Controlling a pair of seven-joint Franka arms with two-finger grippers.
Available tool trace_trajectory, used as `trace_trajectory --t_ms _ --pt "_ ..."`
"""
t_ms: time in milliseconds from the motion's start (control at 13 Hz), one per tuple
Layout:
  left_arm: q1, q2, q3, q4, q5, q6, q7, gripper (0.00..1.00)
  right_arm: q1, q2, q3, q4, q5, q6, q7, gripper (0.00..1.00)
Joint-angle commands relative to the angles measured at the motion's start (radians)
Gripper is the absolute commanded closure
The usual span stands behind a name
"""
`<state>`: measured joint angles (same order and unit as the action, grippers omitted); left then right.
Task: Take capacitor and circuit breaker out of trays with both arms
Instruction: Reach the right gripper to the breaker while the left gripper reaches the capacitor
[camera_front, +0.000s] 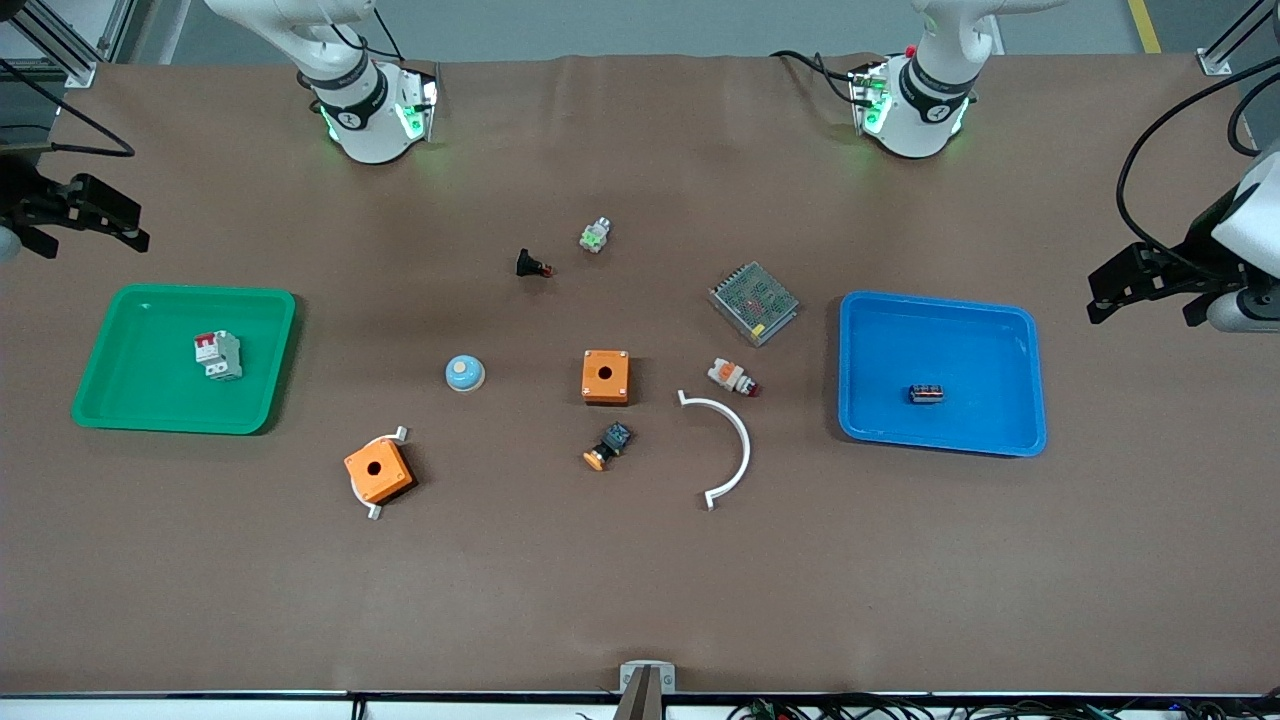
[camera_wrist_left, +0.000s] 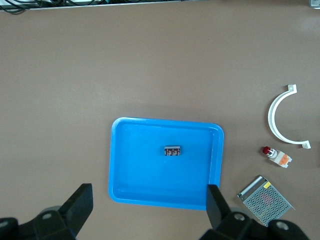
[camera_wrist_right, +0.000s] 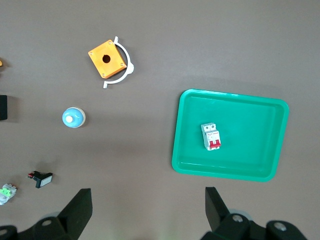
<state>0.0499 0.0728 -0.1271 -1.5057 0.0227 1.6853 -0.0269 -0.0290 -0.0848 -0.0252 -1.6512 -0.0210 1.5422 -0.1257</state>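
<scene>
L gripper (camera_wrist_left: 147, 207) open above capacitor (camera_wrist_left: 172, 150) in blue tray (camera_wrist_left: 119, 165)

Even, bright overhead light covers the brown surface (camera_front: 640, 580), with soft short shadows beside each tray. Green indicator lights glow at both arm bases. All three views are sharp, without glare; only the wrist views' near end effector fingers look slightly soft.
</scene>
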Motion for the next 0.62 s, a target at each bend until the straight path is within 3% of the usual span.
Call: trace_trajectory --t_ms 0,231,538 --pt "-0.001 -0.013 -0.006 -0.007 0.011 -0.016 -0.002 0.0 -0.012 -0.012 0.004 0.005 -0.001 -0.013 -0.041 0.0" --pt "0.001 -0.008 -0.009 -0.005 0.009 -0.016 0.005 0.0 -0.041 -0.01 0.004 -0.001 0.052 -0.008 -0.043 0.0" --pt "0.005 0.056 -0.016 -0.037 0.005 -0.018 -0.007 0.0 -0.077 0.019 0.002 -0.027 0.033 0.024 -0.055 0.0"
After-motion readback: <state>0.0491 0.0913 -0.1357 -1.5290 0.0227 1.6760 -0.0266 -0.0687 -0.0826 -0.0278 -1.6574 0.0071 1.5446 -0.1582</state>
